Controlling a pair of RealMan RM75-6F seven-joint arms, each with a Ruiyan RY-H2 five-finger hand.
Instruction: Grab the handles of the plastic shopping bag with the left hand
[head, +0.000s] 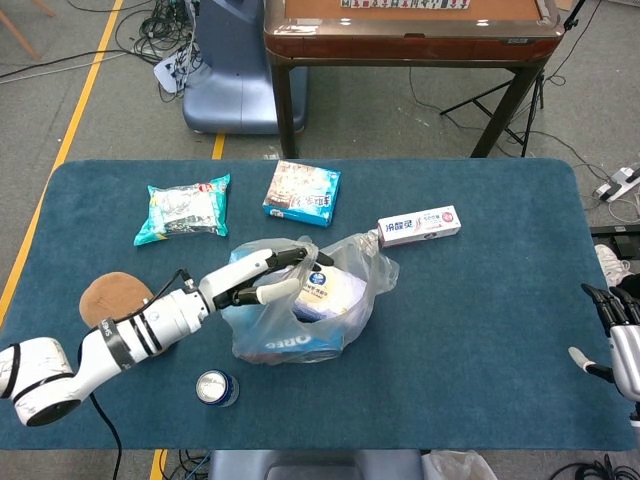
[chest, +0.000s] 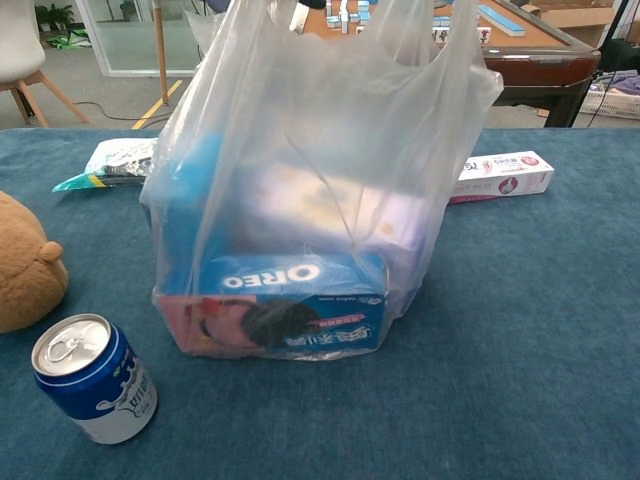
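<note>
The clear plastic shopping bag (head: 300, 310) stands mid-table with an Oreo box and other packs inside; it fills the chest view (chest: 300, 180). Its right handle (head: 376, 243) sticks up free. My left hand (head: 265, 277) reaches from the left across the bag's mouth, dark fingers (head: 295, 256) stretched through the left handle and the white thumb (head: 277, 293) apart below them. I cannot see a closed grip on either handle. My right hand (head: 617, 335) hangs at the table's right edge, fingers apart and empty.
A brown plush toy (head: 108, 295) lies under my left forearm, and a blue can (head: 216, 387) stands in front of the bag. Behind the bag lie a teal snack packet (head: 184, 208), a blue biscuit pack (head: 302, 192) and a toothpaste box (head: 419, 225).
</note>
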